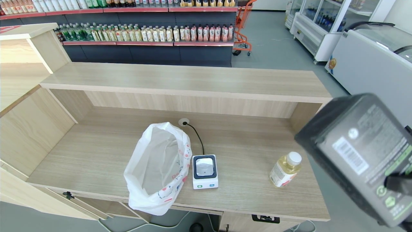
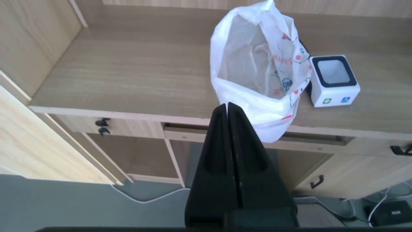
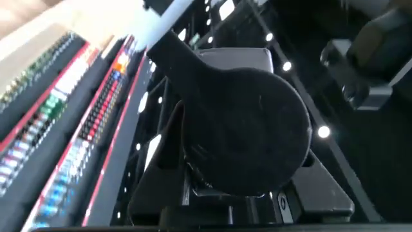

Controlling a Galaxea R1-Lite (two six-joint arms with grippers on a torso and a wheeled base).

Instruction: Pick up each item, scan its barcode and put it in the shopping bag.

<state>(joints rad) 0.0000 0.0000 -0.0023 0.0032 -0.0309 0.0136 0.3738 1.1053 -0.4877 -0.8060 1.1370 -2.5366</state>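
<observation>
A black package (image 1: 360,154) with a white barcode label is held up high at the right, close to the head camera, label side facing it. My right gripper (image 1: 398,184) is shut on its lower end; in the right wrist view its round black base (image 3: 241,125) points up toward the ceiling. A white shopping bag (image 1: 157,167) stands open on the counter, and the white barcode scanner (image 1: 205,170) sits just right of it. A bottle of yellow drink (image 1: 285,169) with a white cap stands further right. My left gripper (image 2: 228,109) is shut and empty, in front of the counter below the bag (image 2: 257,58).
The wooden counter (image 1: 244,141) has a raised ledge behind and a side wall on the left. The scanner's black cable (image 1: 197,135) runs to a hole at the back. Store shelves, an orange cart and freezers stand beyond.
</observation>
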